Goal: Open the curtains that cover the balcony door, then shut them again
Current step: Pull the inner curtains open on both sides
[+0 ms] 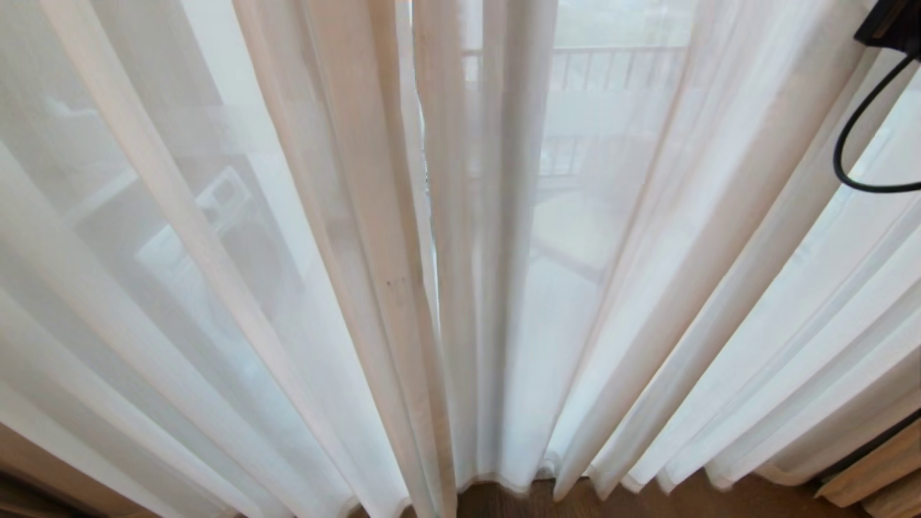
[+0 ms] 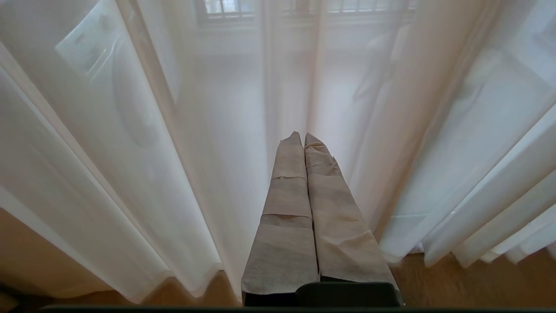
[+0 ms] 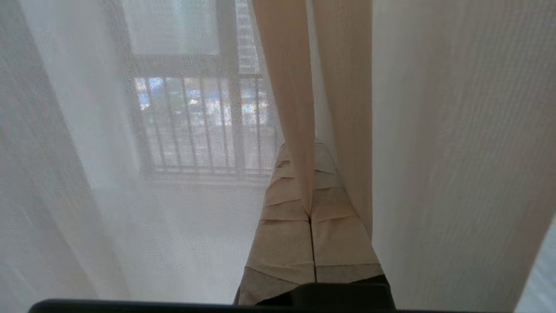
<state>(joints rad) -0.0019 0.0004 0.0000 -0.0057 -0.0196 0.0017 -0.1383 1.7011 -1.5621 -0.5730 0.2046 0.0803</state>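
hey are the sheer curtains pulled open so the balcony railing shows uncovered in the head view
No, the sheer curtains hang drawn across the whole view, and the railing shows only dimly through the fabric.

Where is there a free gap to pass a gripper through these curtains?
One narrow slit runs between the two white sheer pleated curtains at the centre. Everywhere else, folds crowd together. The right gripper presses into a fold; the left gripper hangs before the fabric.

Dark wooden floor [image 1: 504, 503], hems of the curtains [image 1: 504, 288] hanging down to it
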